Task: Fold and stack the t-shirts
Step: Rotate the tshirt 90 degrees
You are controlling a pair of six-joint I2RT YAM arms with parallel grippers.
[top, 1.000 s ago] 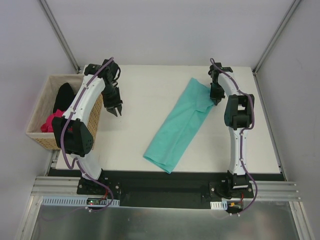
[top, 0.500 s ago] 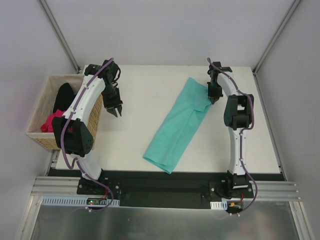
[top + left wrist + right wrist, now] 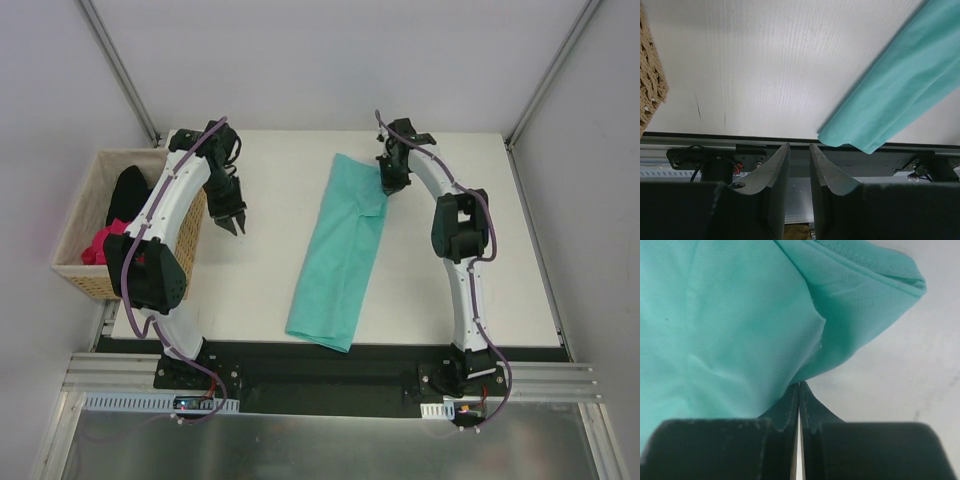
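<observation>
At the far edge of the table (image 3: pixel 285 165), with the right gripper (image 3: pixel 388 183) pinched shut on a corner of the teal t-shirt (image 3: pixel 338 260), likely straightening the long folded strip lying mid-table. Beside the wicker basket (image 3: pixel 85 280), left gripper (image 3: pixel 232 222) slightly parted, empty, out of the way; pink t-shirt (image 3: pixel 97 245) and black t-shirt (image 3: pixel 128 190) waiting inside.

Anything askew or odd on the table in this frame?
The teal t-shirt lies as a long, slightly slanted strip, not a tidy fold; its far corner is bunched where the right gripper pinches it.
</observation>
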